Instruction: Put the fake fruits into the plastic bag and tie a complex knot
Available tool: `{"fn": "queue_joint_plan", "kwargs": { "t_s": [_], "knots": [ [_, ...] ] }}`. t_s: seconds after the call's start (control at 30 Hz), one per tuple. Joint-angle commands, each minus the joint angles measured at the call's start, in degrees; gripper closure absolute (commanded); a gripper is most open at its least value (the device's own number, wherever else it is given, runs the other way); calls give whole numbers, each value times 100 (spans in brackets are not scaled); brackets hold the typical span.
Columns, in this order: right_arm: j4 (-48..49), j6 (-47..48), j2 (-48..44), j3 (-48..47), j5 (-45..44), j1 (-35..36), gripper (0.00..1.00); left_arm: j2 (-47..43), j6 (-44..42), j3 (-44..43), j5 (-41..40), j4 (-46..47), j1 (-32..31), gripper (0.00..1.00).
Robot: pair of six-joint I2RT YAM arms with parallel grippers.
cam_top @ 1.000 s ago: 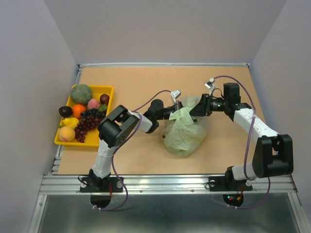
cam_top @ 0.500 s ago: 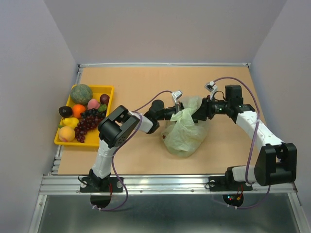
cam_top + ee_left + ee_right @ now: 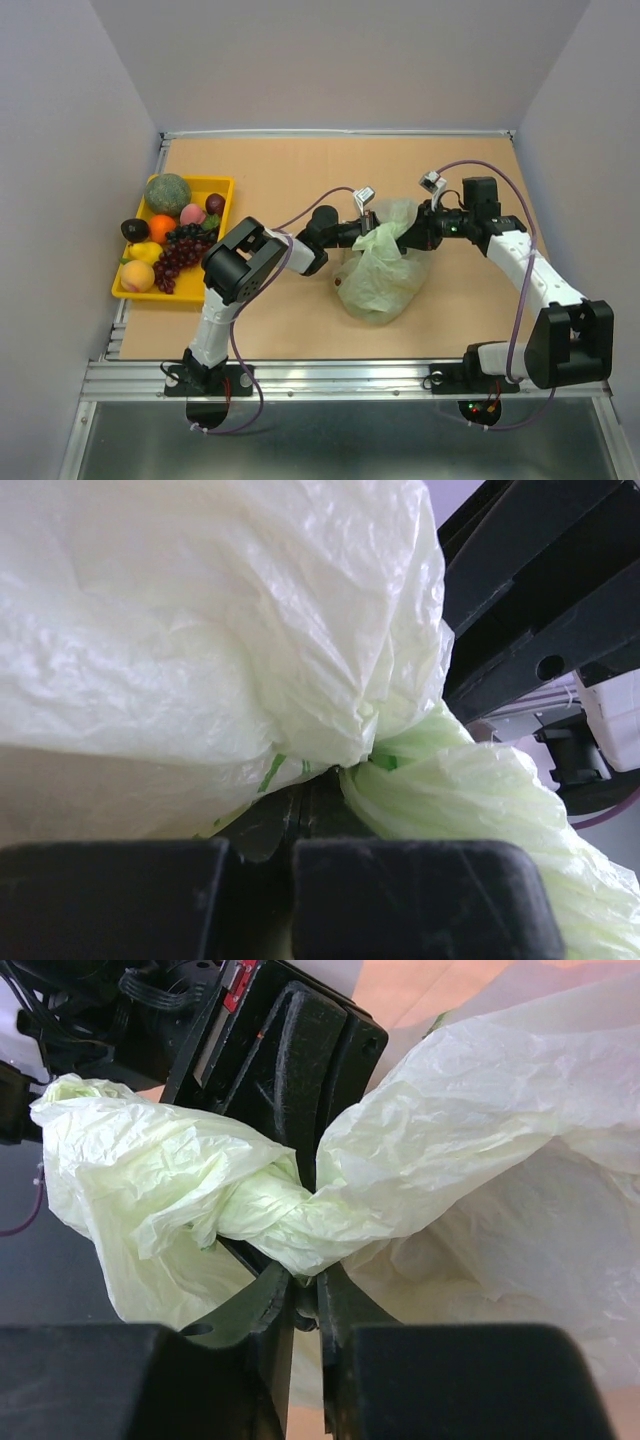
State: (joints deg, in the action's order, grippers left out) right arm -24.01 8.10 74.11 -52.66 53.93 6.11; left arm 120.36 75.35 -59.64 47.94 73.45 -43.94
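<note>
1. The right arm has shifted since a second ago. Its wrist sits slightly nearer the front edge of the table and farther right, away from the bag, and its elbow has swung outward. It now reaches in from the right, forearm low and roughly level.
2. The left arm has not moved. It is folded at the elbow and reaches right, with its wrist at the bag's upper left.
3. The bag lies at mid-table between the two wrists, slumped toward the front, with its top gathered upward. What it holds cannot be told.
4. The tray stands well apart at the left edge, and many fruits are piled in it. Judgement: loading looks incomplete, although tying is under way.
5. The right gripper has narrowed from a half spread. Its jaws are now nearly together and pinch the bag's twisted neck.
6. The left gripper is pressed together, with thin bag film caught between its jaws.
7. The twist runs between the two grips. Judgement: both ends are now secured, so the handles can be pulled or wrapped to form the knot.
</note>
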Motion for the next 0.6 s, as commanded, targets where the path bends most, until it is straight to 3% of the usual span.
{"fn": "queue_joint_plan", "kwargs": {
  "t_s": [0.0,0.03,0.07,0.3,0.37,0.57],
  "knots": [
    [-25,192,-168,-130,-181,22,90,-205,-187,-92,136,1313,0,92],
    [-25,192,-177,-139,-173,13,99,-214,-214,-48,119,1295,17,89],
    [-25,183,-195,-156,-190,13,100,-240,-283,-31,110,1260,61,87],
    [-112,271,-195,-271,-225,22,100,-723,-898,198,198,366,342,68],
    [-139,306,-177,-297,-217,13,100,-925,-1416,259,285,-22,439,62],
    [-200,386,-160,-350,-181,13,100,-1927,-3533,277,522,-2604,1185,54]
  ]
}}
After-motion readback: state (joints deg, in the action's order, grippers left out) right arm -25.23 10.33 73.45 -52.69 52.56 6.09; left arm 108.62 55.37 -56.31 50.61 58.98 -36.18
